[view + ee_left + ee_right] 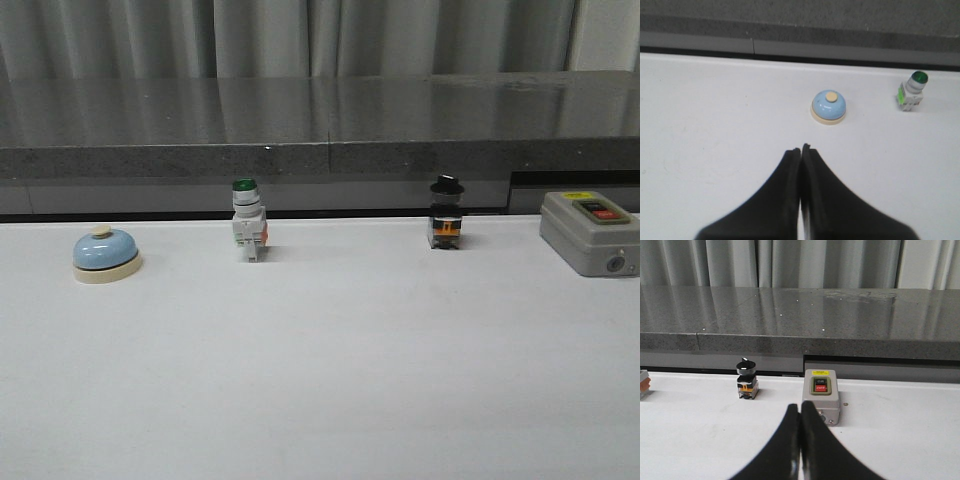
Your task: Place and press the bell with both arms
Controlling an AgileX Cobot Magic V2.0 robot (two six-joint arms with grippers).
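Sitting untouched far left on the white table [320, 380], the bell [106, 253] waits; placing and pressing both look undone. Left hand [801, 150] and right hand [800, 410] are clenched, holding nothing. Behind runs a grey ledge [320, 120], then curtains [260, 35].

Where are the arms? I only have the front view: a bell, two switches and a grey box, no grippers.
Observer: The left gripper shows in its wrist view, shut and empty, short of the bell.
Operator: And the right one?
Observer: The right gripper is shut too, in front of the grey box.
Operator: Anything on that box?
Observer: A yellow label above black and red buttons.
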